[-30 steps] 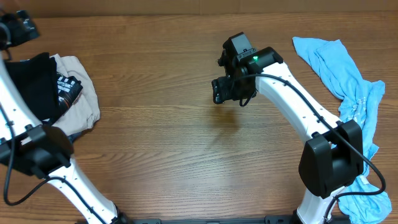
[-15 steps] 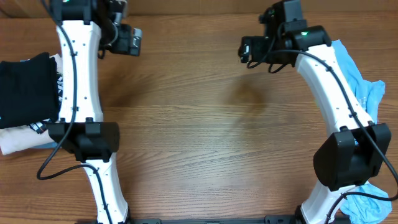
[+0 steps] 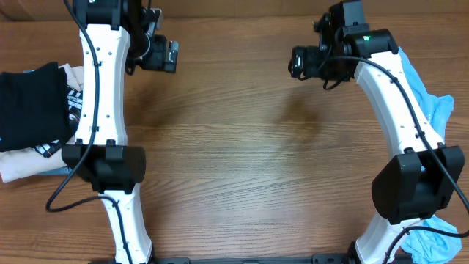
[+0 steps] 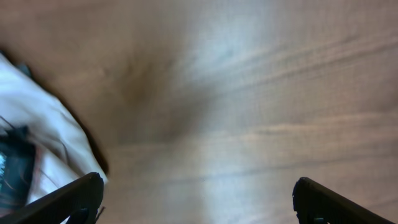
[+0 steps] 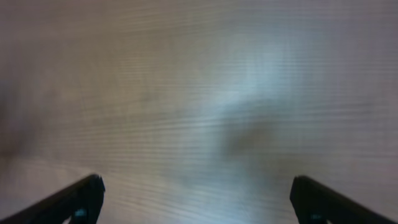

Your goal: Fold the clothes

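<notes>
Tabletop (image 3: 234,169) of streaked brown wood fills the view, the soft black garment (image 3: 29,106) folded into a rough rectangle atop a pale cloth pile (image 3: 18,165) at its left edge, a crumpled light blue garment (image 3: 429,110) at the right, while the left gripper (image 4: 198,199) and right gripper (image 5: 196,193) hang over bare grain, jaws spread wide and empty.

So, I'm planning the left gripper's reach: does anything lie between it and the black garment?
Nothing visible on the table does. The black garment tops its pile uncovered, with bare wood between it and the open left gripper. Seen from overhead, only that arm's own white link crosses the line.
</notes>
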You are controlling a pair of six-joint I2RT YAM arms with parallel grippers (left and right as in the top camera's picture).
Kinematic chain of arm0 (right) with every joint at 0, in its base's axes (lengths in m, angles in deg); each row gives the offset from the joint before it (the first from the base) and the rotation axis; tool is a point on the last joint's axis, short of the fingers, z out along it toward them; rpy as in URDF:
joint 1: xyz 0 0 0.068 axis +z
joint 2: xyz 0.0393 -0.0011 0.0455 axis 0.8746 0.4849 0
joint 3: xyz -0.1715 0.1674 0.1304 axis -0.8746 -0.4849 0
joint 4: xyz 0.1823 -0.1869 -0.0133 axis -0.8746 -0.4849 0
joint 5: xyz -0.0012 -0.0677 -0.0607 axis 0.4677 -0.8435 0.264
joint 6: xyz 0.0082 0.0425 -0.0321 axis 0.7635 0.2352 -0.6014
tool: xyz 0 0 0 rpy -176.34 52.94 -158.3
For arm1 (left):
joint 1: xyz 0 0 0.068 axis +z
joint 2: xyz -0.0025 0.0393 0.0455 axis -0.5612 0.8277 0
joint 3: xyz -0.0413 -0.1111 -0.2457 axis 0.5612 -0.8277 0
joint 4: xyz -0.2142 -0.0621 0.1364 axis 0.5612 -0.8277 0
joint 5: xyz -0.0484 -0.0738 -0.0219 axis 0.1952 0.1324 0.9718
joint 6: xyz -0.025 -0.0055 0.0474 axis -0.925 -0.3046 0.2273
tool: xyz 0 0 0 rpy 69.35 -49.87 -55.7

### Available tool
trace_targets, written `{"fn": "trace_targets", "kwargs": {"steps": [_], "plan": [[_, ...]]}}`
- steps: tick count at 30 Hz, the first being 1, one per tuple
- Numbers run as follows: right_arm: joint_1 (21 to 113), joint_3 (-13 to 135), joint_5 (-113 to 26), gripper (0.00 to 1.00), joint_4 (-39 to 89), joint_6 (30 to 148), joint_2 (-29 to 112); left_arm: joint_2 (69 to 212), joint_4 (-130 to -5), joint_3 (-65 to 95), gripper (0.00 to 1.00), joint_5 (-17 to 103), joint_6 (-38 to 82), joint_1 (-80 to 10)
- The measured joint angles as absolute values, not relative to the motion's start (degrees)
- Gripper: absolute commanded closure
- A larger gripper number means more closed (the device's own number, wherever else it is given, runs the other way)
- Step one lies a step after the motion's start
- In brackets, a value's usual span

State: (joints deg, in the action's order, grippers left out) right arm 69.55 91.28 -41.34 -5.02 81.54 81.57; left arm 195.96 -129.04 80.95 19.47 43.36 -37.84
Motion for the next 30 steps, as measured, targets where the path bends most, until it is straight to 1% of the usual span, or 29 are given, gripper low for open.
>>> {"fn": "trace_targets", "kwargs": {"steps": [2, 3, 7, 8, 9, 13, 18, 22, 24, 28, 30], "plan": [[69.35, 91.28, -41.47, 0.00, -10.20, 82.89, 81.57, 191.45, -129.54, 73.76, 0.00, 18.92, 41.99, -38.74], [69.20, 91.28, -42.04, 0.00, -10.72, 83.35, 81.55, 188.96, -129.56, 71.02, 0.00, 18.35, 41.33, -39.26], [68.85, 91.28, -42.78, 0.00, -9.13, 84.01, 81.00, 175.52, -129.02, 56.99, 0.00, 16.17, 40.09, -40.62], [68.85, 91.30, -42.78, 0.00, -8.49, 84.05, 80.89, 173.86, -129.26, 55.50, 0.00, 15.62, 39.98, -40.75], [68.85, 91.30, -42.85, 0.00, -7.57, 84.18, 80.56, 168.94, -129.89, 50.17, 0.00, 13.81, 39.93, -40.81], [68.85, 91.33, -42.76, 0.00, -7.53, 85.36, 80.28, 157.71, -129.78, 39.02, 0.00, 11.71, 38.42, -40.81], [68.85, 91.33, -42.82, 0.00, -7.33, 84.75, 80.21, 144.33, -129.26, 33.60, 0.00, 10.53, 37.59, -40.81], [68.85, 91.33, -43.30, 0.00, -10.15, 83.88, 78.29, 127.61, -125.63, 26.81, 0.00, 9.22, 37.86, -40.81], [68.85, 91.33, -44.79, 0.00, -11.66, 83.81, 74.90, 117.97, -122.70, 23.94, 0.00, 7.86, 38.27, -40.81], [68.85, 91.30, -48.16, 0.00, -13.17, 83.70, 66.88, 107.81, -119.77, 18.46, 0.00, 5.35, 39.12, -40.81], [68.85, 91.13, -49.14, 0.00, -13.15, 83.68, 62.60, 105.82, -117.08, 15.00, 0.00, 4.89, 39.15, -40.81]]}}
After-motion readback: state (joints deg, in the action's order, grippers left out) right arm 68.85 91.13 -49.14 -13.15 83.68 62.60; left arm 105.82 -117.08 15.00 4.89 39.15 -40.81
